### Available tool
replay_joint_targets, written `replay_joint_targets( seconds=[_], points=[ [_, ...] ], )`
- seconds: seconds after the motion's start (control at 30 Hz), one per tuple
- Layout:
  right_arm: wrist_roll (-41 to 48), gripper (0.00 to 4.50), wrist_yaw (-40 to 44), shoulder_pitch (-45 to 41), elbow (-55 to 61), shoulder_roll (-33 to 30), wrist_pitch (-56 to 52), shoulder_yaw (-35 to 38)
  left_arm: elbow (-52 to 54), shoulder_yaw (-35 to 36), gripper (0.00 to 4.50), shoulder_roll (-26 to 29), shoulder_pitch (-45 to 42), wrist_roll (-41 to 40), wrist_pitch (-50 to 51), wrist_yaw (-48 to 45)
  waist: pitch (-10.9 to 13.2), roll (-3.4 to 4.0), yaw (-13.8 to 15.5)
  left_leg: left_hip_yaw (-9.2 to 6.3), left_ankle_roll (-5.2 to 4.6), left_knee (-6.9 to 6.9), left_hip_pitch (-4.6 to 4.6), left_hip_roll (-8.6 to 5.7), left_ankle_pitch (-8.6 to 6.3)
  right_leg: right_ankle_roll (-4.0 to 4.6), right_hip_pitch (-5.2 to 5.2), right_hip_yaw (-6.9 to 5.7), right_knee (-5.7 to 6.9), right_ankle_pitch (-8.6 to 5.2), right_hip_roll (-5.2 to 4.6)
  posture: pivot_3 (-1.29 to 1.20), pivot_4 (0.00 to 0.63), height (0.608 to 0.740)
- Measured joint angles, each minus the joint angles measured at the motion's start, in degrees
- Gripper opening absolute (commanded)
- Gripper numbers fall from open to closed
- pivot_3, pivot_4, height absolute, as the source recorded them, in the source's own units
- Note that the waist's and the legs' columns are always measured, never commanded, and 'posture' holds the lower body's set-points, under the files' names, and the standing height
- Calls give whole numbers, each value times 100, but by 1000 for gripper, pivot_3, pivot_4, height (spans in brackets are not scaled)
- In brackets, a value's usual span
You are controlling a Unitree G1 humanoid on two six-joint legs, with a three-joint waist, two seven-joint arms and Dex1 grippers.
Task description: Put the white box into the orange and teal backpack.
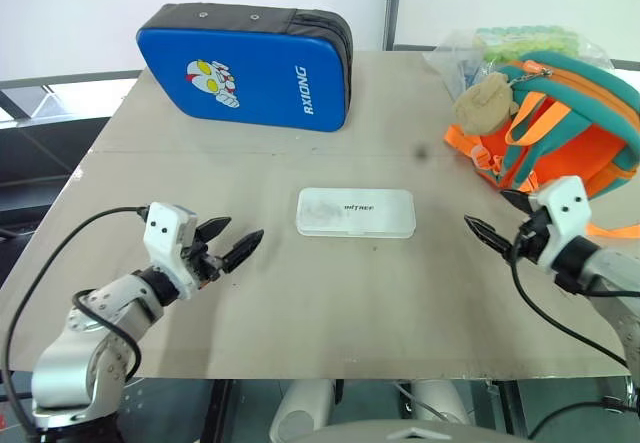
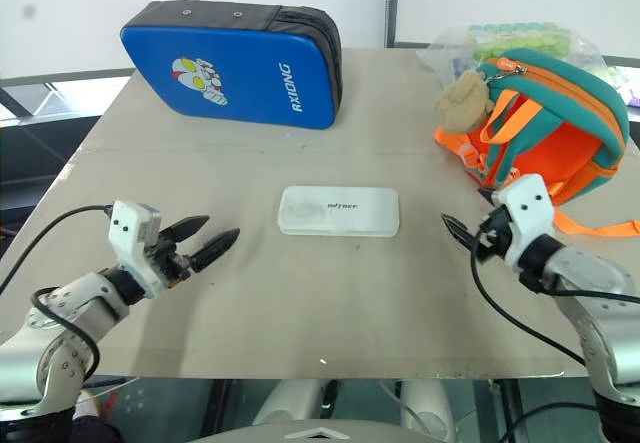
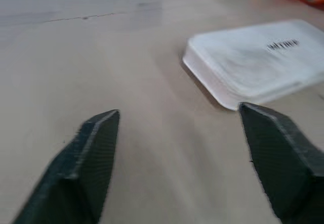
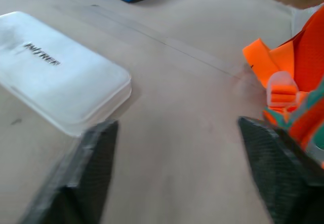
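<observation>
End effectors: left end effector point(image 1: 236, 239) and right end effector point(image 1: 497, 220) are both hanging open with nothing in them, flanking the white box point(image 1: 355, 212).
Box spot: it's lying flat mid-surface point(image 1: 300, 313), left of the orange and teal backpack point(image 1: 560, 128).
Risk: low slick case could be skidding away under a pinch; backpack opening isn't looking wide.
Writing: blue case point(image 1: 250, 63) is reading "RXIONG"; the box lettering is reading roughly "INITREE".

We count one white box point(image 1: 355, 212), flat on the counter point(image 1: 300, 303). One orange and teal backpack point(image 1: 560, 133), with one beige plush charm point(image 1: 484, 103) on it. One blue padded case point(image 1: 245, 65) with one cartoon figure printed on it. One clear plastic bag point(image 1: 480, 48) of green items; we can't count what's inside. Two grippers: left gripper point(image 1: 231, 244), right gripper point(image 1: 497, 217), two black fingers each.
</observation>
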State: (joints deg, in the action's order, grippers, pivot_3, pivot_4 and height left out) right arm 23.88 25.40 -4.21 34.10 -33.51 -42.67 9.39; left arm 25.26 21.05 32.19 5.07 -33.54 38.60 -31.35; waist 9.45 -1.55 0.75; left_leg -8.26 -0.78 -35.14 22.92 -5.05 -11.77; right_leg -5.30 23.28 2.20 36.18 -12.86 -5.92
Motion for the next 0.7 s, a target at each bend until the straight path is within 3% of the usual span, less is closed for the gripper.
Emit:
replay_joint_targets(
  seconds=[0.1, 0.13, 0.17, 0.43, 0.7],
  points=[
    [-431, 774, -546, -524, -393, 364, -243, -615, 70, -274, 979, -320, -441, 84, 495, 769, -1, -1, -3, 0, 1, -2, -4, -1, 1, 0, -1, 0, 6, 2, 4, 0, 150, 740],
    [-563, 276, -652, -649, -511, 433, -272, -790, 69, -378, 946, -333, -546, 140, 624, 932, -1, -1, -5, -1, 1, -2, -4, -1, 1, 1, 0, -1, 7, 3, 6, 0, 150, 740],
    [-740, 53, -788, -816, -700, 512, -293, -1006, 67, -531, 946, -333, -688, 232, 767, 1105, -1, -1, -6, 1, 2, -2, -6, 0, 1, 2, 0, 0, 9, 4, 7, 0, 150, 740],
    [-1611, 53, -992, -1811, -2387, 1336, -55, -2250, -551, -1372, 946, -659, -1798, 923, 1222, 1929, -1, -1, -77, 9, 27, -1, -5, -2, 13, 12, 4, 2, 10, 11, 14, 0, 150, 740],
    [-1674, 53, -69, -1961, -2350, 1086, 11, -2598, -132, -1726, 946, -180, -1350, 1033, 1508, 1416, -2, 2, -175, 2, 23, 2, -4, 6, -2, 14, 11, 9, 10, 10, 21, 0, 150, 740]
  ],
)
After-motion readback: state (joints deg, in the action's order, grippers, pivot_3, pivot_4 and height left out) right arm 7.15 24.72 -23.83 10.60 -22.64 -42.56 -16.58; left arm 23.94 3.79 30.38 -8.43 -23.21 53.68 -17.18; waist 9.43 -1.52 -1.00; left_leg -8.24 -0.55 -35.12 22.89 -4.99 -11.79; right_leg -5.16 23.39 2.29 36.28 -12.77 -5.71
